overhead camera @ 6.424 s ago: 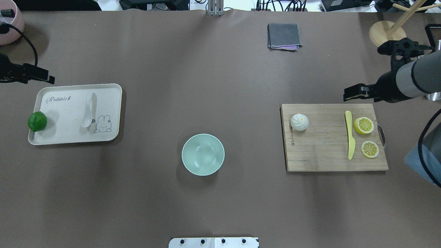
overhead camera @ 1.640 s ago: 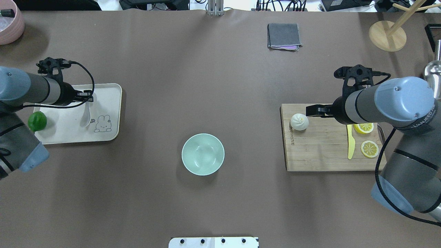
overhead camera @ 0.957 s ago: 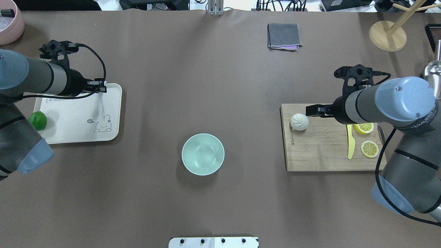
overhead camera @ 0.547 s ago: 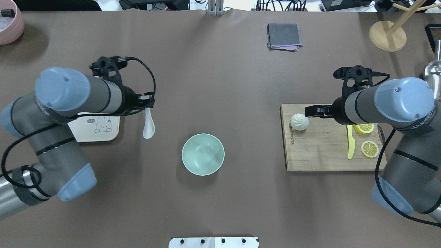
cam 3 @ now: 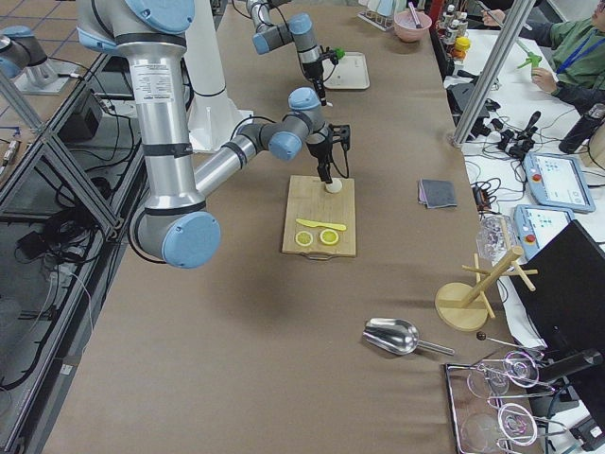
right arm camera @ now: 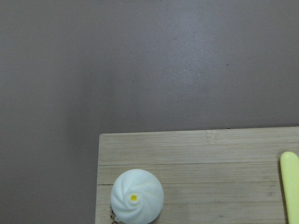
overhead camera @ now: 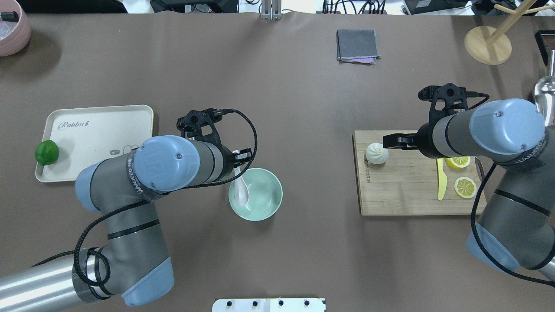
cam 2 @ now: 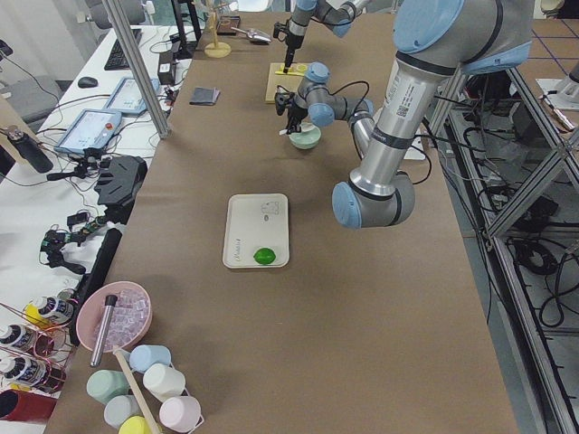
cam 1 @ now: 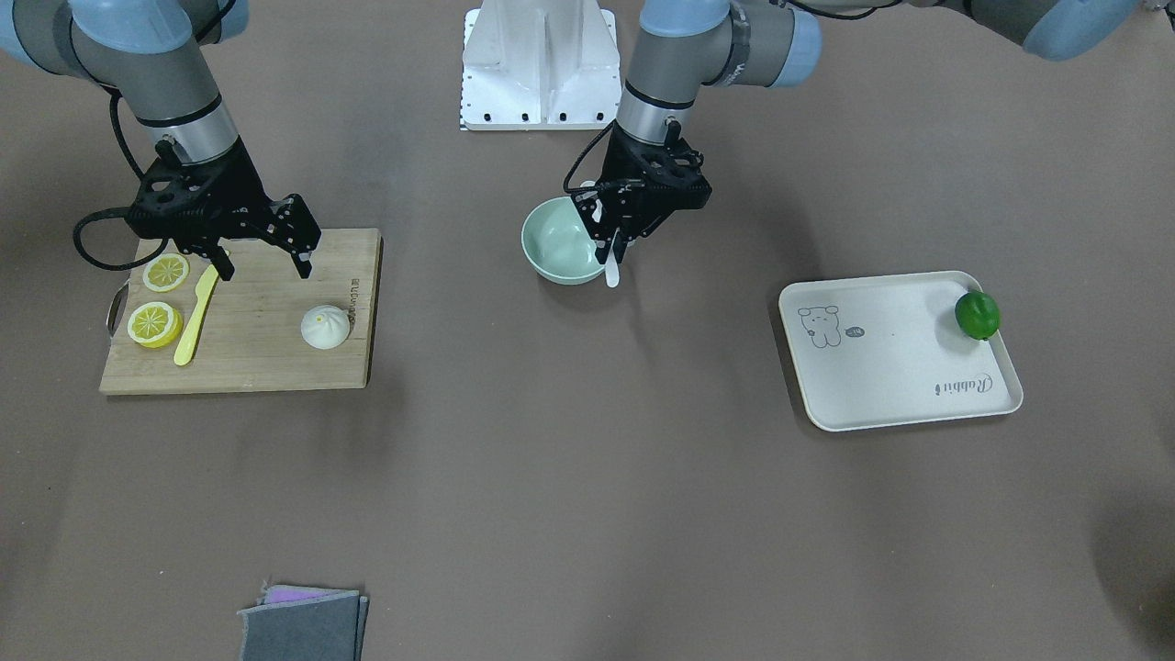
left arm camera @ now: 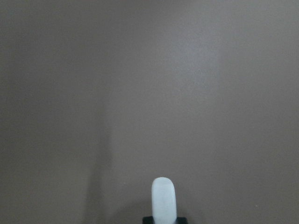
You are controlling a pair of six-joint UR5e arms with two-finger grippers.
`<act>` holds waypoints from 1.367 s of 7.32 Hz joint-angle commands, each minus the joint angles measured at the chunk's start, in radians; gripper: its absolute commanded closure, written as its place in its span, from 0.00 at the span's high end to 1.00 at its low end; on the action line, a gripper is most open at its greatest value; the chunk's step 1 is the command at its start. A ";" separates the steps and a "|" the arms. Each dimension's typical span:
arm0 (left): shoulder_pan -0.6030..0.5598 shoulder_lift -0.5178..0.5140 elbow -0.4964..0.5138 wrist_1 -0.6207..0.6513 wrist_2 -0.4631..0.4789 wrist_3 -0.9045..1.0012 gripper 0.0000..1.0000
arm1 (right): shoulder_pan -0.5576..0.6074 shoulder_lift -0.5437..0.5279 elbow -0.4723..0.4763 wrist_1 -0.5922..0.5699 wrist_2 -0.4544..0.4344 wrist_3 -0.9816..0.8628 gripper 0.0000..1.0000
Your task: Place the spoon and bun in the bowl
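Note:
The white spoon hangs scoop-down from my left gripper, which is shut on its handle. The scoop is over the left rim of the mint-green bowl, also seen in the front view. In the left wrist view only the spoon's handle end shows above bare table. The white bun sits on the wooden cutting board, at its far left corner. My right gripper is open and empty, hovering above the board beside the bun. The right wrist view shows the bun at the bottom left.
A cream tray with a green lime lies at the left. A yellow-green knife and lemon slices lie on the board's right part. A folded grey cloth, a wooden stand and a pink bowl stand along the far edge.
My left arm lifted the spoon off the tray and carried it right to the bowl's left rim. My right gripper has moved left and down to above the board by the bun.

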 commanded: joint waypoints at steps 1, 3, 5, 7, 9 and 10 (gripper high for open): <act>0.010 -0.006 0.001 0.003 0.010 -0.005 0.00 | -0.001 0.000 0.002 0.000 0.000 0.000 0.99; 0.035 -0.006 0.001 0.001 0.024 -0.005 0.02 | -0.001 0.000 0.004 0.003 -0.007 0.011 0.99; 0.053 -0.005 0.002 0.000 0.024 -0.002 0.38 | -0.001 0.000 0.004 0.003 -0.007 0.011 0.99; 0.056 -0.005 0.001 0.000 0.024 0.005 0.71 | -0.001 0.000 0.002 0.003 -0.007 0.011 0.99; 0.030 0.000 -0.025 0.003 0.016 0.062 0.98 | -0.002 0.002 0.002 0.002 -0.005 0.009 0.99; -0.035 0.015 -0.043 0.009 -0.036 0.209 0.98 | -0.004 0.009 -0.001 -0.006 -0.003 0.009 0.99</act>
